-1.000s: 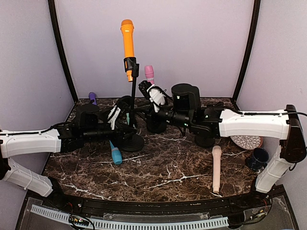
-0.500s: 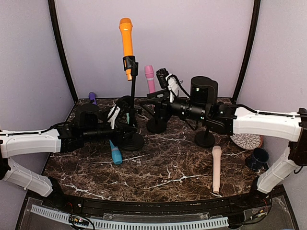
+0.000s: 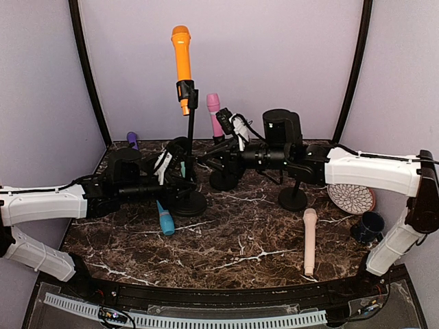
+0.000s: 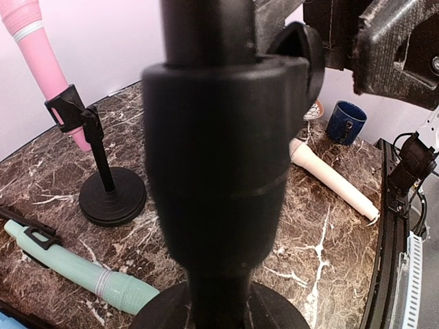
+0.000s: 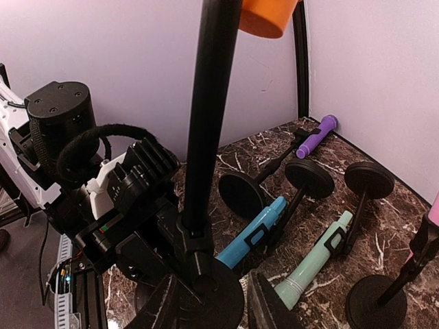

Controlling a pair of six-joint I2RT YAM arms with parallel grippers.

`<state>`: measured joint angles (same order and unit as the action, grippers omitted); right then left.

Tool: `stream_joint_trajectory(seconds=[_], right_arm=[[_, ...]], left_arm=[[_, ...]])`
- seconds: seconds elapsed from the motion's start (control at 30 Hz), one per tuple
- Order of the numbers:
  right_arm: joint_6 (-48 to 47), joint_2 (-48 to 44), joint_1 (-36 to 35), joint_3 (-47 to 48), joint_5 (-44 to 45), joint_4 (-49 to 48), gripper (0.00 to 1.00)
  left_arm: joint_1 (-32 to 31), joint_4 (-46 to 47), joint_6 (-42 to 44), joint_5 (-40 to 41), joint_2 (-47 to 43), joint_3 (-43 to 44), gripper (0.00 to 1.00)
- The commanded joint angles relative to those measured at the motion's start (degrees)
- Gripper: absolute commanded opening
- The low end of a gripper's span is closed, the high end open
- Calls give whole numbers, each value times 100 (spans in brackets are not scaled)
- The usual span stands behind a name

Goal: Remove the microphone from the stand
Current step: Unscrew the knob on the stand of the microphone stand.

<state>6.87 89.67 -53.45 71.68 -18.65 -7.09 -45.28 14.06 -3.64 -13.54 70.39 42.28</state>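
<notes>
Left hand [image 3: 175, 166] clenched round the lower pole of the tall stand [image 3: 190, 133], bracing it on the marble tabletop [image 3: 240, 233]. At the head of that pole the orange microphone [image 3: 182, 58] sits upright in its clip [image 3: 186, 90], well above both arms. To the right, just beside a pink microphone [image 3: 214, 113] on a shorter stand, the right hand [image 3: 230, 125] hangs in the air facing the tall stand. Its wrist view shows the fingers parted with nothing between them.

By the look of it the task is in its opening stage. The stand is steadied, but the orange microphone has not been touched or lifted. The reach up to it, the grip and the pull out of the clip are all left to do.

Against the frame a second ago, the right hand has moved slightly away from the tall pole. It now sits slightly lower than half a second ago. The left arm and the orange microphone are unchanged.
</notes>
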Motion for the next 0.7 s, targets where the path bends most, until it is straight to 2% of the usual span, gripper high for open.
stream_joint_trajectory(seconds=[0.0,0.47,0.67], right_arm=[[-181,88,-16,273,-105,-5,34],[-314,331,-25,548,-320,175,23],[-483,321,-48,577,-335,274,10]], left_arm=[[-25,735,65,-108,-299,281,0],[-25,726,61,-129,-289,281,0],[-23,717,47,-109,-294,287,0]])
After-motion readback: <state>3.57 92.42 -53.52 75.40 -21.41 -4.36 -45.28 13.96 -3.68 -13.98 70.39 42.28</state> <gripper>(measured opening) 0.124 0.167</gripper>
